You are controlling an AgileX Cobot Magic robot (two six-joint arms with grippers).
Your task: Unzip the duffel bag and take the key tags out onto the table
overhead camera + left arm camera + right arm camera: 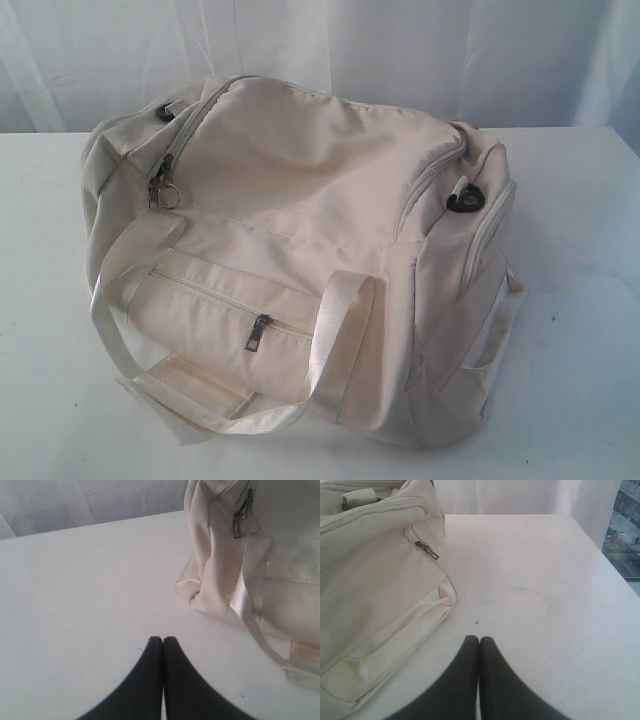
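The cream duffel bag [300, 250] lies zipped shut in the middle of the white table [580, 300]. Its main zipper pulls with a metal ring [163, 185] sit at the bag's left end; the ring [251, 524] also shows in the left wrist view. A front pocket zipper pull [259, 332] hangs on the near side. No key tags are visible. My left gripper [163, 639] is shut and empty over bare table, apart from the bag's left end [220, 575]. Beside the bag's right end [375, 580], my right gripper [479, 638] is shut and empty too. Neither gripper appears in the exterior view.
Pale webbing handles [130, 300] drape over the bag's front toward the near table edge. A black buckle [466, 200] sits at the bag's right end. White curtains [400, 50] hang behind the table. The table's right edge [607, 555] drops off beyond the right gripper.
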